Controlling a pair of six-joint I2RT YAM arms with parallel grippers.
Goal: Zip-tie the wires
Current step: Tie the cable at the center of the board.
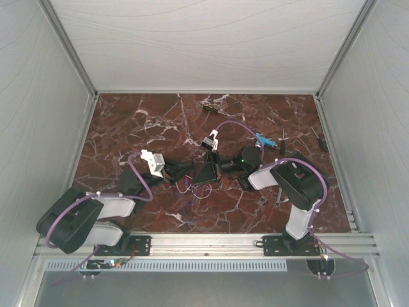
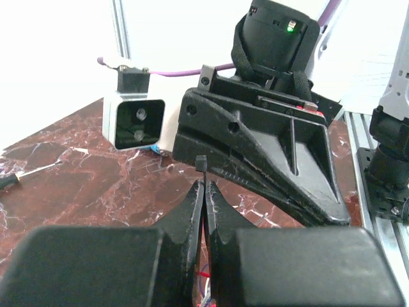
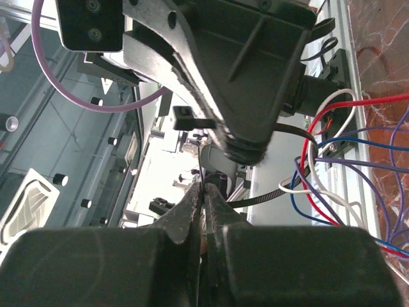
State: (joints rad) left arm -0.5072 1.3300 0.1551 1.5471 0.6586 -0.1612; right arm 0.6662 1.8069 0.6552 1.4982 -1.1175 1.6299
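Your left end effector [image 2: 204, 192] has its fingers pressed together on the zip tie [image 3: 185, 118], gripping the strap just below its square head. That keeps the head upright and steady so the tail can be fed through it. Your right end effector [image 3: 204, 195] is also clamped closed. A thin dark strand rises from between its fingers, and it looks like the tie's tail, though you can't be sure from the right wrist view. The two end effectors sit nose to nose, almost touching, which suits a threading step.

The wires [image 1: 190, 187] lie on the bench [image 1: 128, 128] just beside and below both tips, around the middle and nearer the near edge than the far one. In the right wrist view the strap appears to curve toward them. Whether it fully circles the bundle is hidden.

You have little room between the two wrists, so I'd keep any pull short and along the strap. The left side is open, but a screwdriver lies near the far edge. Toward the right edge lie a blue-handled tool [image 1: 264, 139] and another screwdriver [image 1: 279, 195], the latter close to the right arm.
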